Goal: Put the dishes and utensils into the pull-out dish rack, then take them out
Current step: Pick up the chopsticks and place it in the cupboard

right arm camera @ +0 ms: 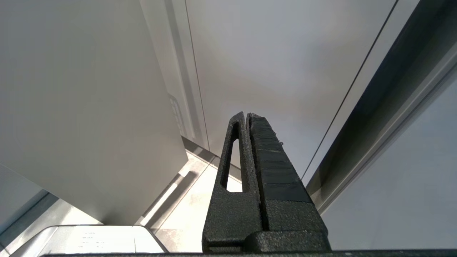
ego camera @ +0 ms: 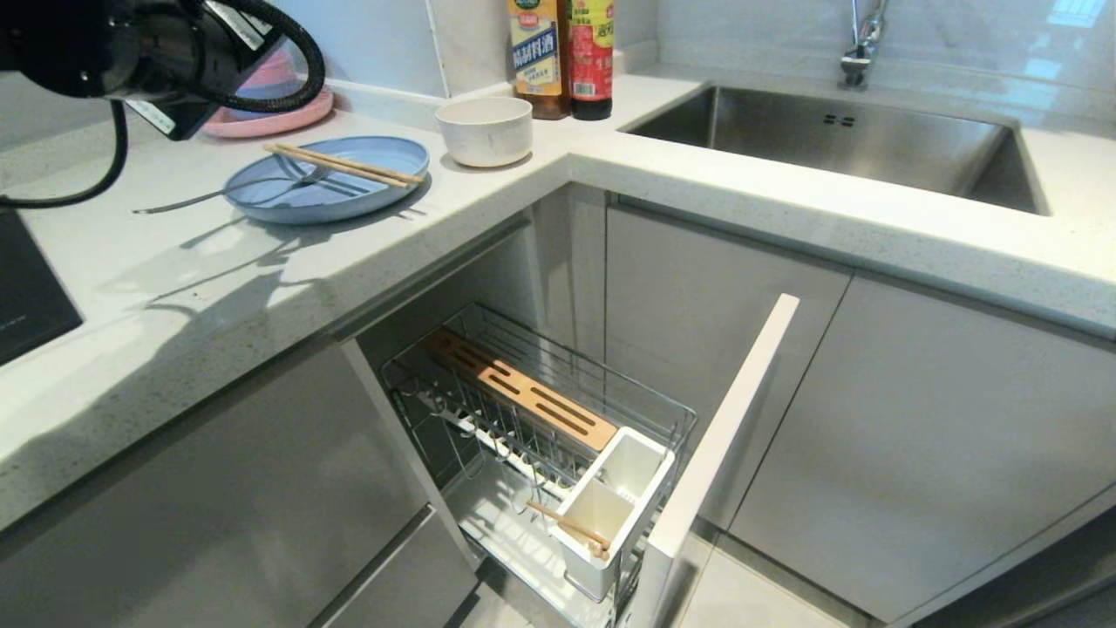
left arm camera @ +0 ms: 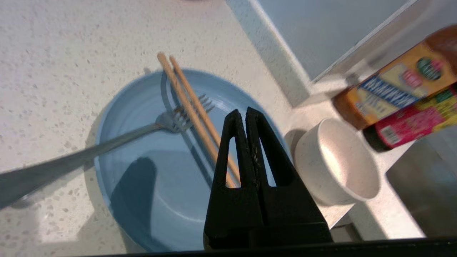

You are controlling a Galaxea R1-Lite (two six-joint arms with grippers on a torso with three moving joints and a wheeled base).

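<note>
Right tool (right arm camera: 246, 116) closed, empty, facing grey cabinet panels (right arm camera: 89, 107), pale floor (right arm camera: 192, 214)

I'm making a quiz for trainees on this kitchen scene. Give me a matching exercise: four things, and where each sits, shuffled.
Things:
1. fork
2. off-white bowl
3. bamboo strip
4. left claw

Places or states:
A. on the pull-out dish rack
B. shut, above the blue plate
C. on the counter beside two bottles
D. tines on the blue plate, handle on the counter

Pairs: 1-D, 2-C, 3-A, 4-B
</note>
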